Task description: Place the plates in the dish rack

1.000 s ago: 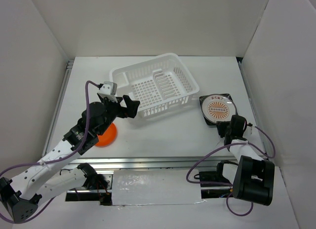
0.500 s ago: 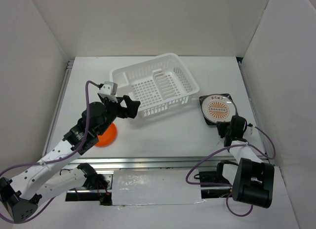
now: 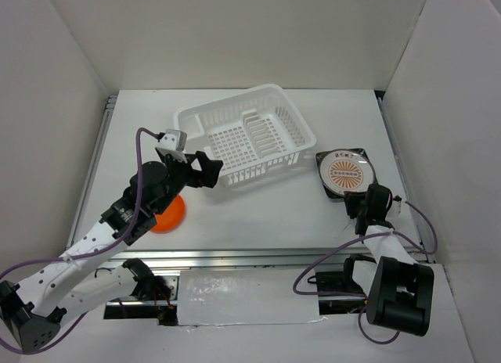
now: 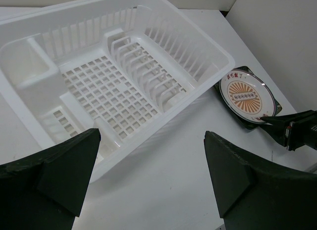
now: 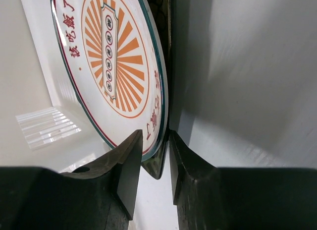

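Note:
The white plate with the orange sunburst lies on the dark square plate at the right of the table. My right gripper is at their near edge. In the right wrist view its jaws are still partly open around the rim of the white plate and the corner of the dark plate. The small orange plate lies flat at the left, partly under my left arm. My left gripper is open and empty, beside the near left side of the white dish rack, which holds nothing.
White walls close in the table at the back, left and right. The left wrist view shows the rack, the stacked plates and bare table between the open fingers. A metal rail runs along the near edge.
The right arm has shifted slightly at the edge of the stacked plates. The plates, the rack and the left arm have not moved.

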You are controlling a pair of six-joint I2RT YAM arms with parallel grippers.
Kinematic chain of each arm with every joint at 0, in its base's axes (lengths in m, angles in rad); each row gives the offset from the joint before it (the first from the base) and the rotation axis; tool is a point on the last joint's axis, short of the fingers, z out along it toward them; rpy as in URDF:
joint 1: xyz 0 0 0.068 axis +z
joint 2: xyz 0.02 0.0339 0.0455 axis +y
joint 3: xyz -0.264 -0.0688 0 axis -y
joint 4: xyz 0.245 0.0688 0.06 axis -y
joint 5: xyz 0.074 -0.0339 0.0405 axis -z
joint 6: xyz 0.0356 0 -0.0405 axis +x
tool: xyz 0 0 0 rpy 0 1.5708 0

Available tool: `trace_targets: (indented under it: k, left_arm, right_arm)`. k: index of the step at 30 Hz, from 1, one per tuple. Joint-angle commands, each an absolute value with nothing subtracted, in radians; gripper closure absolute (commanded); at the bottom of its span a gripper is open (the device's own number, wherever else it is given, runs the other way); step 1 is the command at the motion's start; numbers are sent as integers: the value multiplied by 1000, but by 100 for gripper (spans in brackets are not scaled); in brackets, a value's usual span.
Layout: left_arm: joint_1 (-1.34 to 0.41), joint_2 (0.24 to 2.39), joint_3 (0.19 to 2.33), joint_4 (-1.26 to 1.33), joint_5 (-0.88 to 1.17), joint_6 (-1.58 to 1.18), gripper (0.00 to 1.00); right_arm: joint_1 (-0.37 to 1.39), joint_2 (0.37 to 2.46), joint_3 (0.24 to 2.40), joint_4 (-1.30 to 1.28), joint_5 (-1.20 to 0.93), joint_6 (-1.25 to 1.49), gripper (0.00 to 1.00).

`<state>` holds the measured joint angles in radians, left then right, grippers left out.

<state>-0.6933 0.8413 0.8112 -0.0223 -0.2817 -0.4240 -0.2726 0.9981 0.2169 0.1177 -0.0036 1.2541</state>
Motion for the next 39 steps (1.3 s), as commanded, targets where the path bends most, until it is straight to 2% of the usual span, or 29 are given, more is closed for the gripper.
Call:
trace_targets:
  k: [1, 8, 9, 13, 15, 39]
  left_arm:
    - [-696, 842, 816, 35, -267, -436, 0]
    - [-696, 839, 815, 35, -270, -433, 1]
    - [-696, 838, 815, 34, -271, -433, 0]
    - [-696, 838, 813, 37, -272, -436, 1]
    - [-696, 839, 815, 37, -268, -436, 0]
    - [-696, 871, 831, 43, -235, -440, 1]
  right_arm:
    - [-284, 963, 207, 152, 11, 1249, 68]
    - [-290, 1006, 213, 176, 5, 1249, 73]
    - [-287, 1011, 212, 181, 5, 1249, 75]
    - [-288, 1023, 203, 209, -24, 1249, 95]
    - [-293, 1020, 201, 210, -31, 1247, 100]
    - [-299, 755, 296, 71, -29, 1184, 100]
